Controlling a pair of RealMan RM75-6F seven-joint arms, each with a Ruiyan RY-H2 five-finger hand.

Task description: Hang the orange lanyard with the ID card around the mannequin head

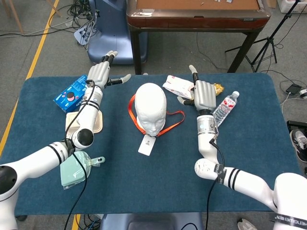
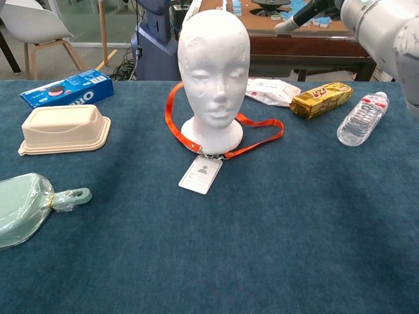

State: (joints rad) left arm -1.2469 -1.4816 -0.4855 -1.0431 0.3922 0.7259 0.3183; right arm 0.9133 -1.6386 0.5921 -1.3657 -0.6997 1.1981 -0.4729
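Note:
The white mannequin head [image 1: 151, 108] [image 2: 214, 65] stands upright mid-table. The orange lanyard [image 1: 170, 120] [image 2: 262, 124] lies on the cloth in a loop around the head's base. Its white ID card [image 1: 146, 144] [image 2: 200, 174] rests flat in front of the base. My left hand [image 1: 99, 74] hovers open behind and left of the head, fingers spread, holding nothing. My right hand [image 1: 203, 94] hovers open to the right of the head, also empty. The chest view shows only part of the right arm [image 2: 383, 26] at the top right.
On the left lie a blue cookie box [image 1: 73, 93] [image 2: 65, 88], a beige lidded container [image 1: 84, 123] [image 2: 63, 127] and a pale green dustpan [image 1: 76, 171] [image 2: 23, 206]. Behind and right of the head lie a white packet [image 2: 272, 91], a yellow snack bar [image 2: 321, 99] and a water bottle [image 1: 224, 107] [image 2: 360, 118].

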